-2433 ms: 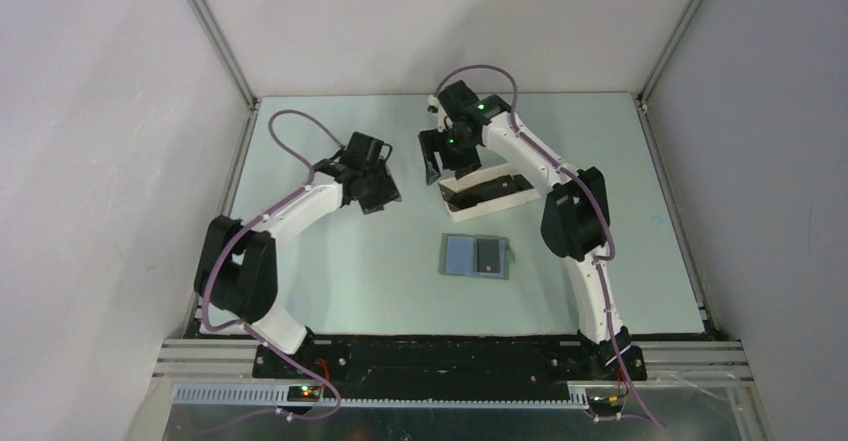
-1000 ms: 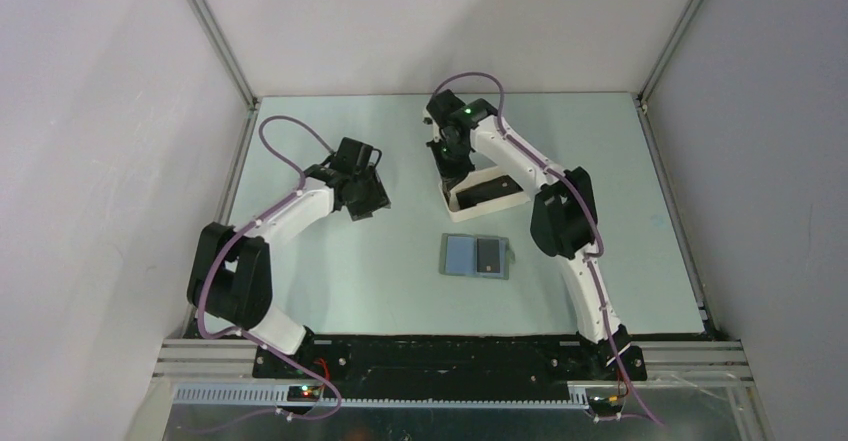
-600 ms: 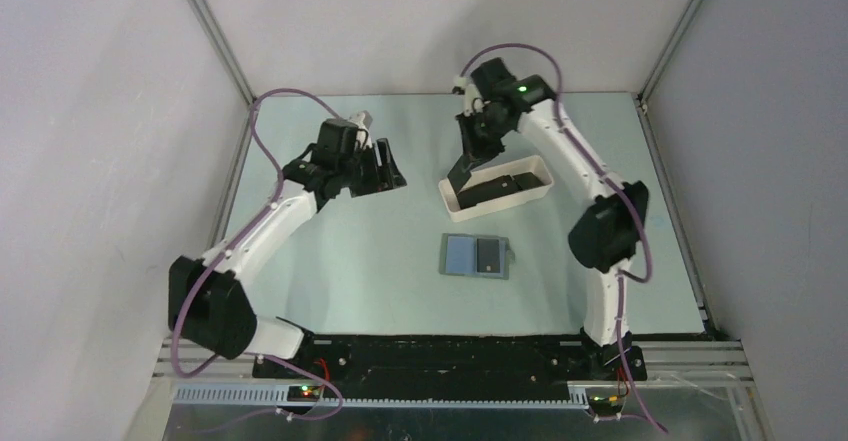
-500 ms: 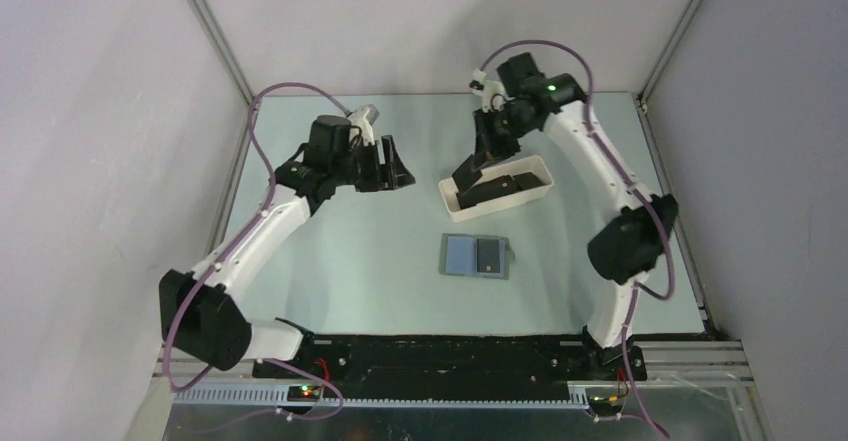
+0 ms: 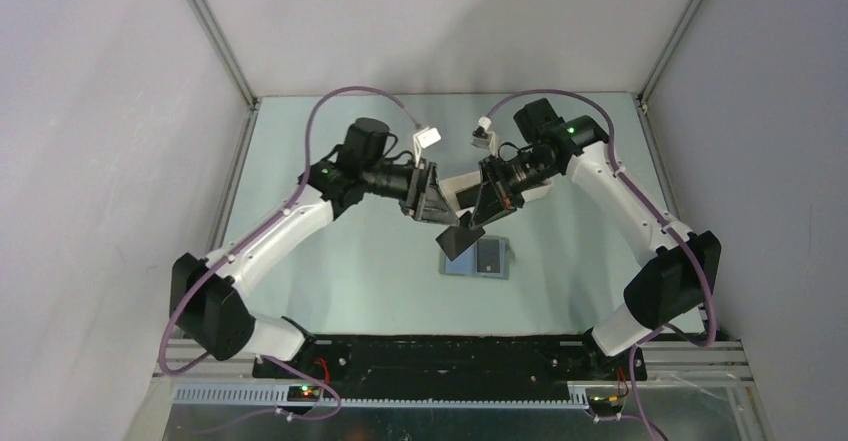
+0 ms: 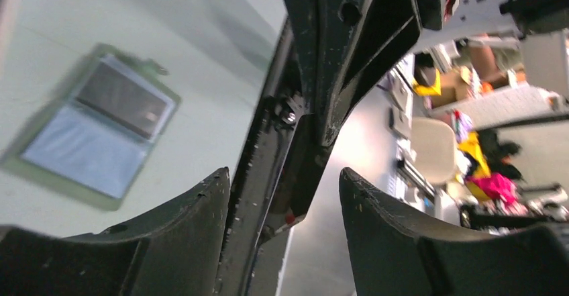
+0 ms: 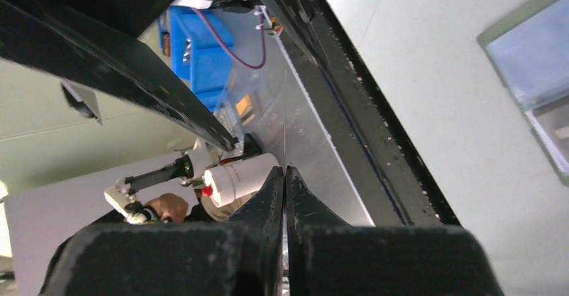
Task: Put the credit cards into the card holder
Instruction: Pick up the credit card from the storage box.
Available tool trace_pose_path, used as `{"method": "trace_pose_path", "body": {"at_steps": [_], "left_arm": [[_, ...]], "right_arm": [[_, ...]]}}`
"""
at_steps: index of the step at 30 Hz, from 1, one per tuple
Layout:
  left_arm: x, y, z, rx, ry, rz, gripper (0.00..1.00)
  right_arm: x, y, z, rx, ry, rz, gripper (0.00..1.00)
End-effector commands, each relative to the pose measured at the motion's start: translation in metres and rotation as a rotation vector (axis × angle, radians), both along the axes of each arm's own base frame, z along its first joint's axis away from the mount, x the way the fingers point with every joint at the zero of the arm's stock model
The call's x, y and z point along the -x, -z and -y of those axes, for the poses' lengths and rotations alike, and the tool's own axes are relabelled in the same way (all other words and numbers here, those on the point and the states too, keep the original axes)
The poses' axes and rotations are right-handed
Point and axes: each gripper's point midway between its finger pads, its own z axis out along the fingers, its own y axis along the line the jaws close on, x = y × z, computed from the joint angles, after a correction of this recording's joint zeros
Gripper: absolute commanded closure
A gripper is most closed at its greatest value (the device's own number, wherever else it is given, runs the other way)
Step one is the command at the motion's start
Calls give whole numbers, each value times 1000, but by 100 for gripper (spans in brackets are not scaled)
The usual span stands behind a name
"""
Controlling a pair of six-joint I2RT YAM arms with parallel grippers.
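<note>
A credit card [image 5: 461, 240] hangs corner-down, pinched by the right fingers [image 5: 479, 207] above the open card holder [image 5: 490, 260]; left fingers [image 5: 432, 199] spread

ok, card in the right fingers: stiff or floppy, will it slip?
Probably stiff: the credit card juts flat from the right fingers, no sag. Likely light, being edge-thin in the wrist view. Pinched at one edge, it might pivot or slip.

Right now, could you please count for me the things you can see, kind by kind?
credit cards: 3, that one gripped by the shut right hand, another lying in the holder, one in the white box
card holder: 1, lying open
white box: 1
hands: 2, the left hand open
Total: 7
Anything behind the arms is hidden and not counted.
</note>
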Motion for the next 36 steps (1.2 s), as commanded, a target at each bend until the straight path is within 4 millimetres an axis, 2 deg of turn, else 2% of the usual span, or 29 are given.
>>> {"method": "trace_pose_path", "body": {"at_steps": [1,4,6,7,8,9,11,12,14,15,16,17,18,19,20,21,22,23,24,25,26,27,28,29,31,35,36], "left_arm": [[34,-14,20,72,191,-49,35],[48,-9,27,69,248,-85,40],[50,-3,29,57,252,-103,51],[50,0,30,51,246,-112,61],[49,1,30,46,241,-115,67],[49,1,30,44,235,-120,81],[45,-1,30,39,210,-110,97],[41,-4,31,33,184,-93,99],[34,-8,32,22,126,-75,100],[30,-10,32,19,101,-64,100],[23,-12,31,5,43,-51,100],[19,-14,31,1,9,-41,100],[10,-14,28,-12,-65,-33,100],[6,-17,28,-9,-100,-23,100],[0,-18,24,-13,-173,-26,100],[-5,-23,24,8,-208,-12,100],[-10,-26,21,34,-273,-20,100],[-14,-35,22,82,-301,-6,100],[-9,-31,19,114,-342,-71,100],[-15,-52,23,231,-354,-24,100],[-10,-48,20,275,-380,-100,100],[-11,-69,21,382,-383,-58,100],[-7,-67,19,411,-394,-111,100],[-7,-78,18,466,-390,-93,100],[-1,-86,17,512,-387,-101,100],[5,-95,17,554,-360,-115,100],[6,-97,17,560,-352,-112,100]], "right_arm": [[11,-29,-5,-137,-48,17,100],[8,-32,-6,-150,-48,18,100],[6,-33,-6,-153,-46,18,100],[4,-32,-6,-152,-43,18,100],[4,-31,-6,-150,-42,18,100],[2,-29,-6,-146,-40,21,100],[-3,-26,-3,-126,-20,25,100],[-6,-25,-2,-121,-8,31,98],[-18,-25,0,-110,41,52,82],[-21,-28,4,-109,83,42,69],[-30,-29,4,-118,112,81,63],[-31,-33,9,-120,168,68,51],[-42,-38,9,-150,202,126,45],[-39,-41,14,-168,260,87,34],[-46,-39,13,-203,281,116,30],[-42,-50,16,-232,327,99,22],[-46,-48,15,-269,336,128,19],[-41,-58,15,-300,361,113,17],[-45,-57,13,-339,364,150,16],[-42,-64,13,-364,384,117,15],[-41,-64,11,-402,372,128,16],[-40,-67,9,-421,383,88,19],[-40,-70,6,-456,380,76,21],[-39,-73,3,-477,370,78,22],[-37,-86,-5,-540,331,115,24],[-35,-93,-21,-580,299,99,29],[-34,-92,-25,-583,292,78,34]]}}
